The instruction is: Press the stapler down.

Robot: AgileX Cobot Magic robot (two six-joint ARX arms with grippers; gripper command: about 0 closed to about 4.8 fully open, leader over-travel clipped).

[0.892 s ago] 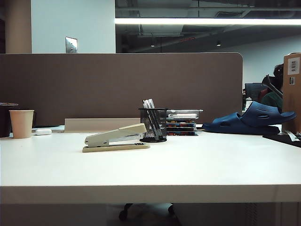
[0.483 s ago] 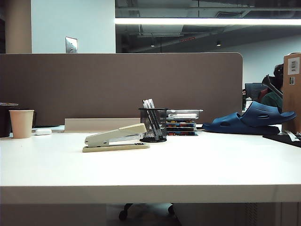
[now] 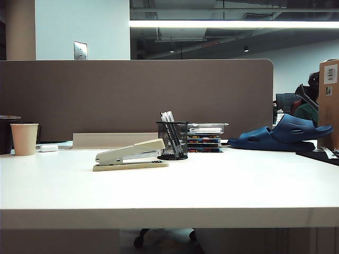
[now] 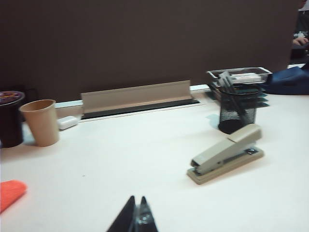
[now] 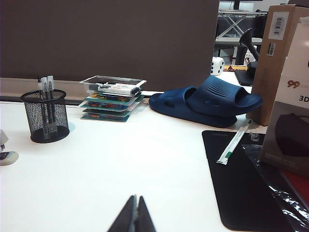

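The stapler [image 3: 130, 156] is long and beige-grey with a tan flat base. It lies on the white table [image 3: 169, 190] just left of the black mesh pen cup [image 3: 172, 140], its top arm raised at the cup end. In the left wrist view the stapler [image 4: 227, 153] lies well ahead of my left gripper [image 4: 137, 199], which is shut and empty above bare table. My right gripper [image 5: 135, 198] is shut and empty too, with only the stapler's tip [image 5: 6, 153] showing at that frame's edge. Neither gripper shows in the exterior view.
A paper cup [image 3: 24, 138], a dark cup [image 3: 6, 134] and a small white oblong object [image 3: 48, 148] stand at the back left. Stacked trays [image 3: 205, 137] and a blue slipper [image 3: 283, 133] lie right of the pen cup. A black mat [image 5: 241, 181] and cardboard boxes [image 5: 277, 58] sit at the right.
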